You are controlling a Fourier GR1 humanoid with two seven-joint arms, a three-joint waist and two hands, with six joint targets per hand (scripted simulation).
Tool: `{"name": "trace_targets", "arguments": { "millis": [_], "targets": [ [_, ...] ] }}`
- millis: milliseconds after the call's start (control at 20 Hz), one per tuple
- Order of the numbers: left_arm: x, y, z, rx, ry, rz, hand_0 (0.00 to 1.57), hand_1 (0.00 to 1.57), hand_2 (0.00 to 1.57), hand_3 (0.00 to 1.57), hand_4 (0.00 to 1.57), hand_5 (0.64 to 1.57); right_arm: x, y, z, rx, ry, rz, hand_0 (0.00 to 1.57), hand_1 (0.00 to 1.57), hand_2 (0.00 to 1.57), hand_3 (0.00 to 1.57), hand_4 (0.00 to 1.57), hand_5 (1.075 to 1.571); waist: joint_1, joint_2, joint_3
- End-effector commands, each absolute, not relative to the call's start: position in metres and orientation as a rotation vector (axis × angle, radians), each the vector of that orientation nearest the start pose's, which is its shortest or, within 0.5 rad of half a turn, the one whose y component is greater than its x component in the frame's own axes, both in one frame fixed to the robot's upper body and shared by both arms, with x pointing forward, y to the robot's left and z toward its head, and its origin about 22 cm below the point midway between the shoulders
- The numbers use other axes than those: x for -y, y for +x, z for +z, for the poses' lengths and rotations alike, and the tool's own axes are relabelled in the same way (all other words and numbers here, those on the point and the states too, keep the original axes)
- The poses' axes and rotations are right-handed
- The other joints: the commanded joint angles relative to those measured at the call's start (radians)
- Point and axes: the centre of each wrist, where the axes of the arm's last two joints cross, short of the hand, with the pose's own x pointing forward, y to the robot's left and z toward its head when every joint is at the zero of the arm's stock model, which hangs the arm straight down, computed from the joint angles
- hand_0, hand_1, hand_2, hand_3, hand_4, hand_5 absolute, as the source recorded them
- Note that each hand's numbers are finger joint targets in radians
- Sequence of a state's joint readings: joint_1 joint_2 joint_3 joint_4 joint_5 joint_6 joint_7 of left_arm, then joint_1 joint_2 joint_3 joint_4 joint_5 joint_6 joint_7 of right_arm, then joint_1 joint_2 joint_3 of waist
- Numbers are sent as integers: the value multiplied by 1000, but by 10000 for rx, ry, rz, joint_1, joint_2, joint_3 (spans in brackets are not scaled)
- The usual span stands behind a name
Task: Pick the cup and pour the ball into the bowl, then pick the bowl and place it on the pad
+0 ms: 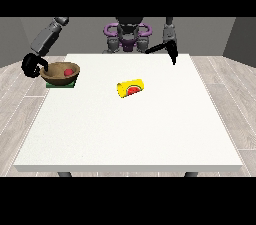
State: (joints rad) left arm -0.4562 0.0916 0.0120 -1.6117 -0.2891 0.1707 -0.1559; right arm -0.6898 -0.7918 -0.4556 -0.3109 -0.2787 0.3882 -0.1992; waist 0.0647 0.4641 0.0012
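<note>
A brown bowl (pixel 59 73) sits on a green pad (pixel 61 84) at the table's left edge, with a red ball (pixel 68 72) inside it. The hand at the view's left (pixel 31 65) is at the bowl's left rim, its fingers curled round the rim. A yellow cup (pixel 130 88) with a red picture on its side lies tipped over near the middle of the table. The hand at the view's right (pixel 170 49) hangs above the table's far right part, fingers straight and pointing down, holding nothing.
The white table (pixel 130 134) stretches wide towards the camera. The bowl and pad stand close to the table's left edge (pixel 44 100). The robot's body (pixel 128 36) is behind the far edge.
</note>
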Motion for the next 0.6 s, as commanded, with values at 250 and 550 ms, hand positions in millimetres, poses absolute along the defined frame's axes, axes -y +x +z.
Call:
{"name": "trace_targets", "arguments": {
  "millis": [250,550],
  "targets": [
    [-188,303,145,22523,3030,-2745,0,0,0,0,0,1565,546,303,115,14206,-4392,-2774,1103,1103,1045,872,0,1539,314,331,8],
    [-205,296,151,22626,3306,-2350,0,0,0,0,0,1565,562,295,142,14388,-4815,-2534,0,0,405,238,0,1487,102,401,4]
  ]
}}
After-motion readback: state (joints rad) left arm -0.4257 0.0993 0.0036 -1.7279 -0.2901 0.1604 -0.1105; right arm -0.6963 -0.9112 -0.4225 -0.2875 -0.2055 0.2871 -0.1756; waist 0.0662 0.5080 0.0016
